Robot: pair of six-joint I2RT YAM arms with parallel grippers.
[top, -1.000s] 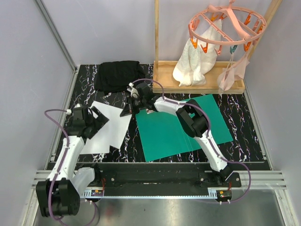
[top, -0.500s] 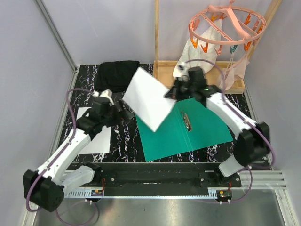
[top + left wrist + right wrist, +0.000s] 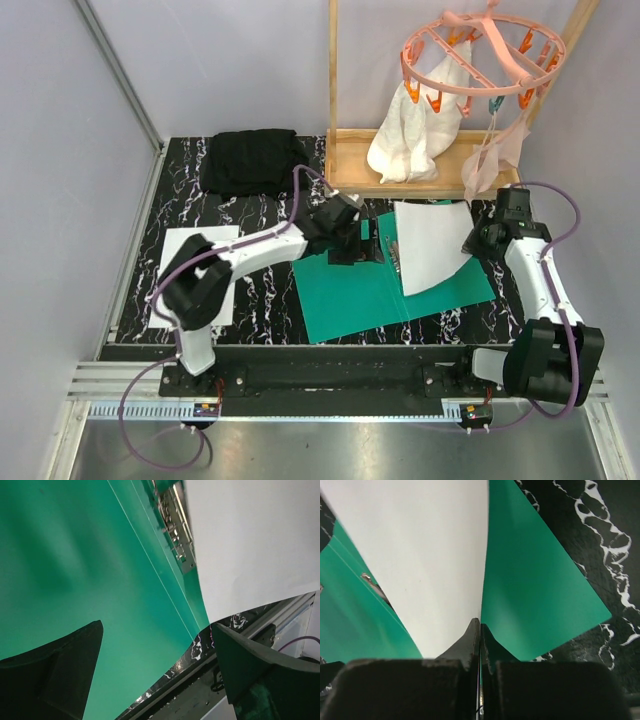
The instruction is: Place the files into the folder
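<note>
White sheet [image 3: 432, 245] overlies open teal folder [image 3: 345, 295]; second sheet [image 3: 183, 250] lies apart.

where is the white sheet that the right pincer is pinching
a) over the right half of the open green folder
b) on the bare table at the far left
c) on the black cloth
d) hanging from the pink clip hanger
a: the right pincer is shut on the edge of the white sheet, which spreads over the right side of the open green folder, just right of its metal clips.

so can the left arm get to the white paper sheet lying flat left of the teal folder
Probably yes: the white paper sheet lies bare near that arm's base, and the left gripper is open over the teal folder.
</note>
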